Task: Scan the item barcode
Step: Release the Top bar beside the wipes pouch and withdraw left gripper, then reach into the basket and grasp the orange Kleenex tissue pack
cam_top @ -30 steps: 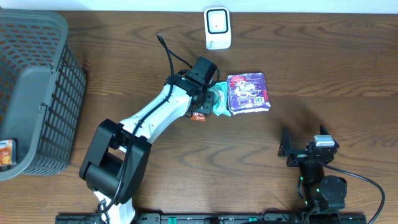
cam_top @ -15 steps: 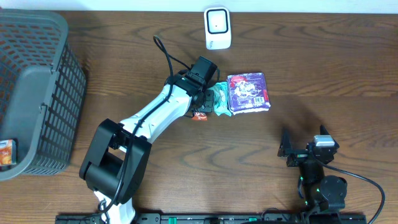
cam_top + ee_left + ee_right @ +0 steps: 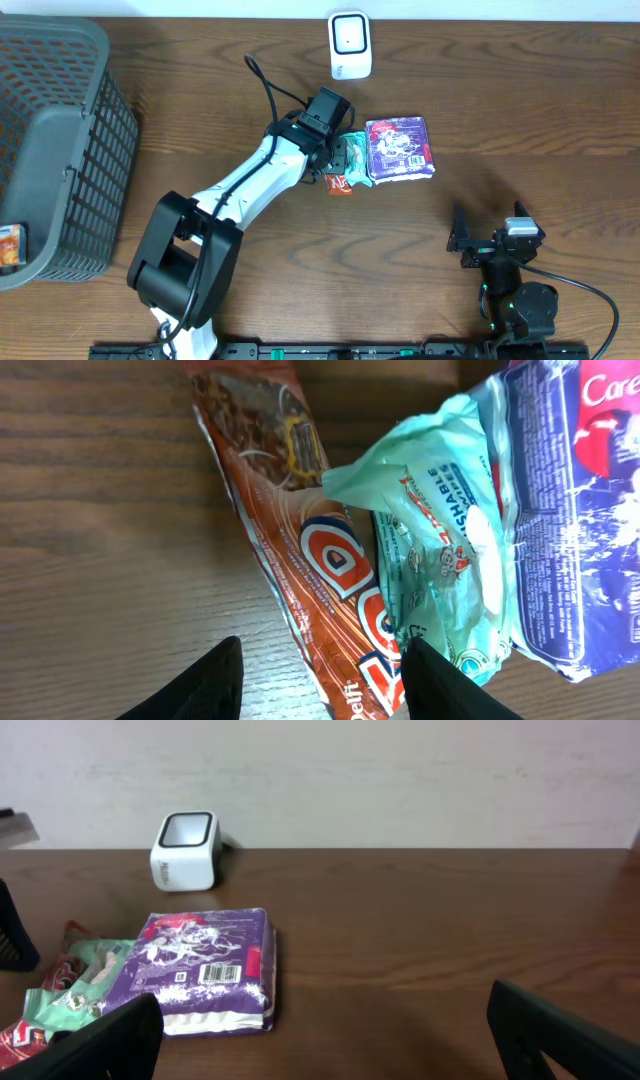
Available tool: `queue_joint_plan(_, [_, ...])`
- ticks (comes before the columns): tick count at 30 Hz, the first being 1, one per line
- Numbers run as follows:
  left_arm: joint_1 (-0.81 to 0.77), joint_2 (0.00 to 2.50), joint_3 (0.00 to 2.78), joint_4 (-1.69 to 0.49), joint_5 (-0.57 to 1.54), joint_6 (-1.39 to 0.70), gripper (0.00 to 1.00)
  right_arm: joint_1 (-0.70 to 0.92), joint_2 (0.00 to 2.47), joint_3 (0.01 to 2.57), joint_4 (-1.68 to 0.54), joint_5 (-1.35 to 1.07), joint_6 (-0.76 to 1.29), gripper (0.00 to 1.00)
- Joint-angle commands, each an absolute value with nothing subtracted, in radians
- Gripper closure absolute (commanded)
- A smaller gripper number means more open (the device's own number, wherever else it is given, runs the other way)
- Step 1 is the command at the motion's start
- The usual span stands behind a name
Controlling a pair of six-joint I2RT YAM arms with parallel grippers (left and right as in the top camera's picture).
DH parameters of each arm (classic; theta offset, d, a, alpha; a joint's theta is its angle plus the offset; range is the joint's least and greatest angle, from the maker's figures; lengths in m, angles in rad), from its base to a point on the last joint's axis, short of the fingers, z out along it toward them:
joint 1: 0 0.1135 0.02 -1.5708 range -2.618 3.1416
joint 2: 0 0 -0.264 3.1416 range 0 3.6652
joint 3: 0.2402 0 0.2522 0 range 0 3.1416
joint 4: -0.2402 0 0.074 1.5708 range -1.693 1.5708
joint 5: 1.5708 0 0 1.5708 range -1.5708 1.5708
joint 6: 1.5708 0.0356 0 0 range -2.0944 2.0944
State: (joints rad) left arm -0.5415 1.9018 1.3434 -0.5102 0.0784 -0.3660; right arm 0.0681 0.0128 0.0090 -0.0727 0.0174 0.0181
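A red-brown snack wrapper (image 3: pixel 310 550) lies flat on the wooden table, and its lower end runs between the fingers of my left gripper (image 3: pixel 320 682). That gripper is open, with both fingertips apart from the wrapper. In the overhead view the wrapper (image 3: pixel 338 183) sits just below my left gripper (image 3: pixel 336 163). A teal packet (image 3: pixel 440 540) overlaps its right side, and a purple pack (image 3: pixel 400 148) lies beyond. The white barcode scanner (image 3: pixel 350 45) stands at the back edge. My right gripper (image 3: pixel 325 1040) is open and holds nothing.
A dark mesh basket (image 3: pixel 60 150) stands at the left with an orange item (image 3: pixel 8 245) inside. The purple pack (image 3: pixel 200 965) shows a barcode (image 3: pixel 218 974) on top. The scanner (image 3: pixel 185 850) is behind it. Bare wood spreads to the right.
My left gripper has opened and let go of the snack wrapper, which now lies a little further right on the table. The right arm has not moved.
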Motion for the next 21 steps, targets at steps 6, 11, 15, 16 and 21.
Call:
queue_joint_plan(6, [-0.439,1.577,1.433,-0.508,0.039,-0.247,0.43,0.075,0.009,0.006,-0.074,0.016,0.028,0.01])
queue_joint_plan(11, [-0.342,1.422,1.433,-0.51,-0.148,-0.13,0.43,0.075,0.009,0.006,-0.074,0.016,0.028,0.01])
queue_joint_plan(15, [-0.181,1.336,1.433,-0.506,-0.173,-0.125,0.43,0.075,0.009,0.006,-0.074,0.016,0.028,0.01])
queue_joint_plan(16, [-0.124,1.321,1.433,-0.505,-0.173,-0.132,0.43,0.075,0.009,0.006,-0.075,0.016,0.028,0.01])
queue_joint_plan(21, [0.242,1.28,1.434,-0.485,-0.173,-0.168,0.3,0.075,0.009,0.006,-0.074,0.016,0.028,0.01])
